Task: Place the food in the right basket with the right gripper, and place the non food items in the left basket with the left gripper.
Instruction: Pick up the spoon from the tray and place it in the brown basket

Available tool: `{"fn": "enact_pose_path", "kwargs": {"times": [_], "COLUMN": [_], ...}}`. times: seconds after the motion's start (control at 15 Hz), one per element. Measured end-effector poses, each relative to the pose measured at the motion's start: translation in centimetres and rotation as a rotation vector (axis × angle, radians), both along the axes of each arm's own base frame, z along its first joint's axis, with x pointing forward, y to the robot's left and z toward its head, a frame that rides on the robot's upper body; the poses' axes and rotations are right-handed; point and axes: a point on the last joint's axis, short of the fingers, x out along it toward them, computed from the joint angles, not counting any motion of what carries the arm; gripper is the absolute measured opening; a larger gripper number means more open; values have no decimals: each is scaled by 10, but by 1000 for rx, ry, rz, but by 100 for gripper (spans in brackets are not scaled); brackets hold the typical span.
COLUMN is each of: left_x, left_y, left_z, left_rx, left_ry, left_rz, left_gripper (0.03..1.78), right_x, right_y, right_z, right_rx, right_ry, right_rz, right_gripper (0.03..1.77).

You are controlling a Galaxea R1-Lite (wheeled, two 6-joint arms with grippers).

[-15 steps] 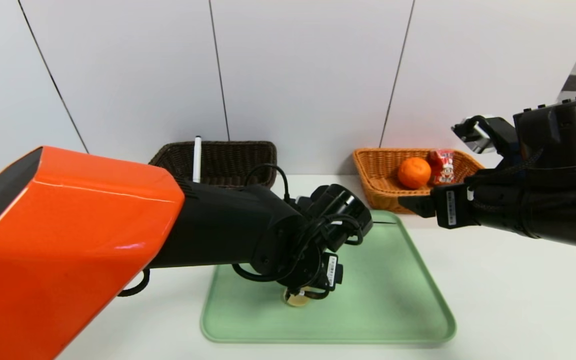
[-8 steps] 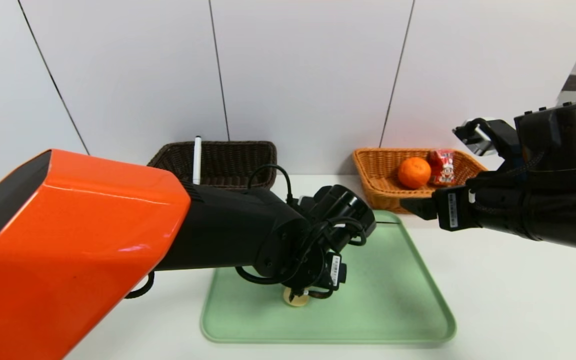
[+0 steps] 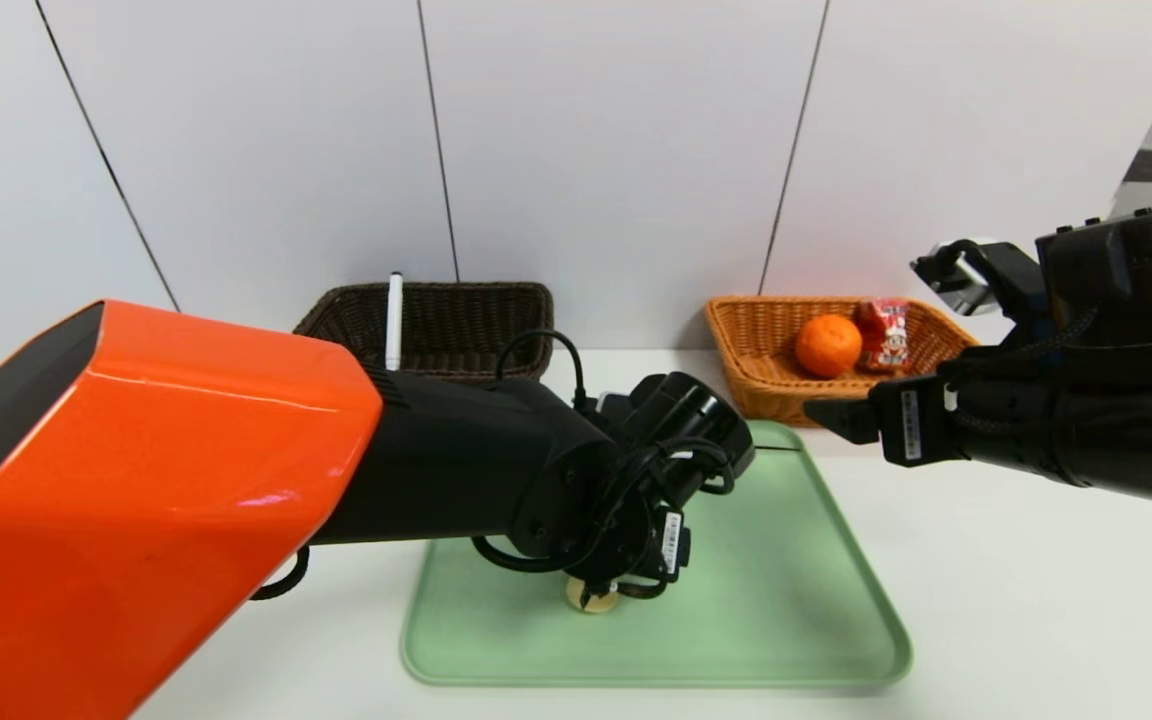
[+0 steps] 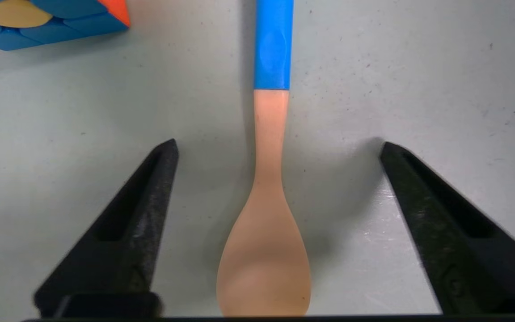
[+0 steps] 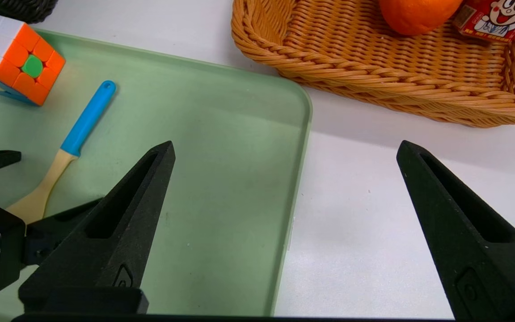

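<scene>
A green tray (image 3: 776,640) with a thin raised rim lies flat on a white tabletop (image 3: 1016,590). The tray has rounded corners, and there are little dark specks on it. Behind the tabletop stands a big pale wall (image 3: 616,150), with thin dark lines running down it. High up at the far right there is a small dark patch (image 3: 1146,165) on a greyish bit of the room. Two baskets sit on the tabletop near the wall, past the far side of the tray. The dark brown basket (image 3: 481,320) is on the left, and a white marker (image 3: 394,320) with a black tip stands up in it, nearly straight. The orange-tan basket (image 3: 756,340) is on the right, and it has a round orange fruit (image 3: 828,346) and a red drink carton (image 3: 884,335) with a funny face inside, side by side. On the tray lies a spoon (image 4: 267,250) with a blue handle and a pale yellow bowl. A colourful cube (image 5: 25,58) sits on the tray too, near the handle end of the spoon. The left claw (image 4: 279,145) is low over the tray, wide apart, with the spoon between its two sides and not touching them. The right claw (image 5: 288,145) is wide too, with nothing in it, and it hangs near the front of the orange-tan basket.
</scene>
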Motion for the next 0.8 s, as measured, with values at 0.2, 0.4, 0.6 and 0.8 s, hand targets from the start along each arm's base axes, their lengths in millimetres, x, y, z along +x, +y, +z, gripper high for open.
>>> {"fn": "enact_pose_path", "kwargs": {"times": [0.2,0.4,0.6,0.8], "left_x": [0,0,0,0], "left_y": [0,0,1,1], "left_z": [0,0,-1,-1], "left_rx": [3,4,6,7], "left_ry": [-2,-3,-2,-2], "left_rz": [4,4,5,6], "left_gripper": [113,87,52,9], "right_x": [-1,-1,-1,-1], "right_y": [0,0,-1,-1], "right_z": [0,0,-1,-2], "right_rx": [1,1,1,1], "right_ry": [0,-1,4,5], "right_rz": [0,-1,-3,-3], "right_gripper": [171,171,171,171]}}
